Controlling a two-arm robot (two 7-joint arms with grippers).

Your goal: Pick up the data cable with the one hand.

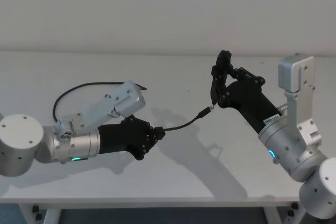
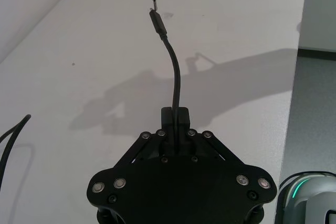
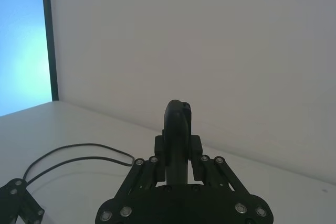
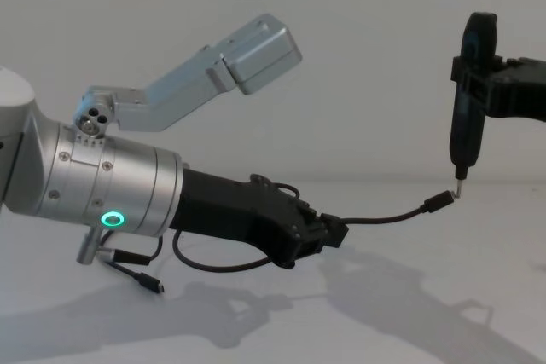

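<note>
The left gripper (image 1: 159,133) reached in low over the white counter (image 1: 173,182), its jaws closed on the data cable (image 1: 181,125) a short way back from one plug. From the jaws the free stretch of cable arched forward and slightly upward through the air, clear of the counter, and ended in a slim plug (image 4: 440,202) with a metal tip. In the left wrist view the cable (image 2: 175,77) rose straight out from between the closed fingers (image 2: 168,116) toward that plug. The right gripper (image 1: 218,85) stood raised on the robot's right, its jaws clamped around a slim black upright tool (image 4: 467,100) whose thin pin tip (image 4: 458,187) pointed down, touching or just beside the plug's metal end; which of the two could not be told. The rest of the cable trailed back behind the left arm, looping across the counter on the robot's left (image 1: 79,88), with its other plug (image 4: 152,286) lying under the silver wrist near the green ring light (image 4: 111,219).
</note>
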